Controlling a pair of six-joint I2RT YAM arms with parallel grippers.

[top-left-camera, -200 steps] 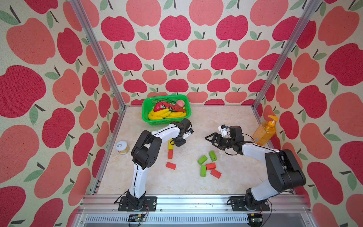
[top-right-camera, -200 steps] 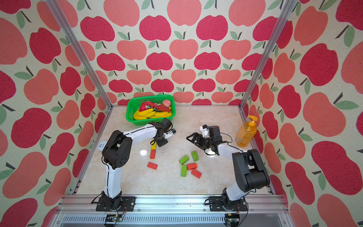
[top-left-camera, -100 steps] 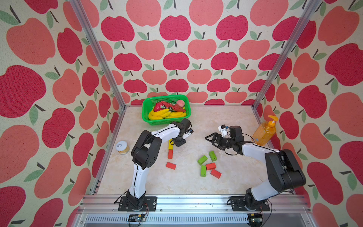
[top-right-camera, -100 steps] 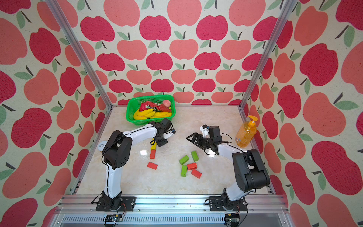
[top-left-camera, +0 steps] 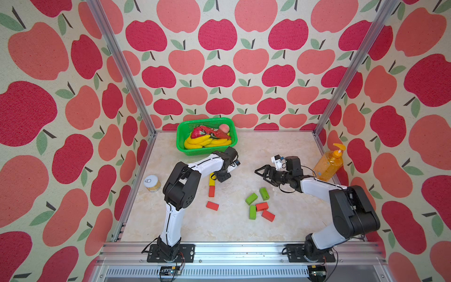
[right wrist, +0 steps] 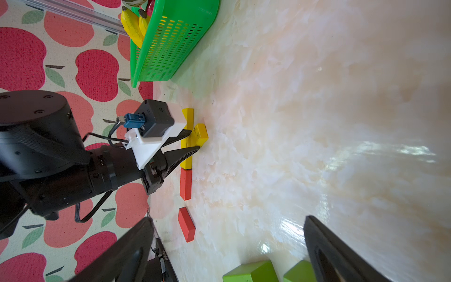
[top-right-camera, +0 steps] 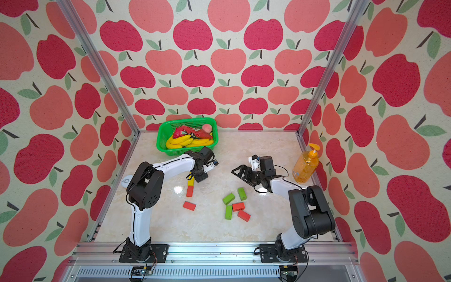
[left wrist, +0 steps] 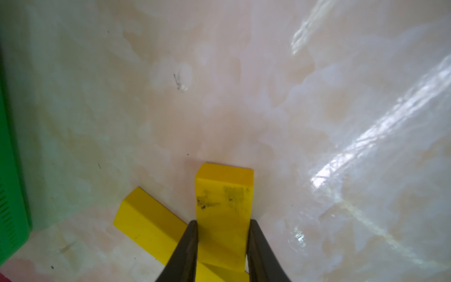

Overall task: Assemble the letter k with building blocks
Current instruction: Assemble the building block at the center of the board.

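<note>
Left wrist view: left gripper (left wrist: 222,232) fingers clamp a yellow block (left wrist: 223,200) across its width, long axis running away from them. It sits at 3 o'clock of the yellow-red stem (top-left-camera: 211,190); right gripper (top-left-camera: 260,171), fingers wide, is farther off.

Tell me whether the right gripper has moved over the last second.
No. In a top view the right gripper keeps the same gap to the orange soap bottle, its jaws wide open.

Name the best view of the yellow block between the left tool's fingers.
Left wrist view: the yellow block fills the foreground between the left tool's fingers. The right wrist view shows it small; both top views mostly hide it.
</note>
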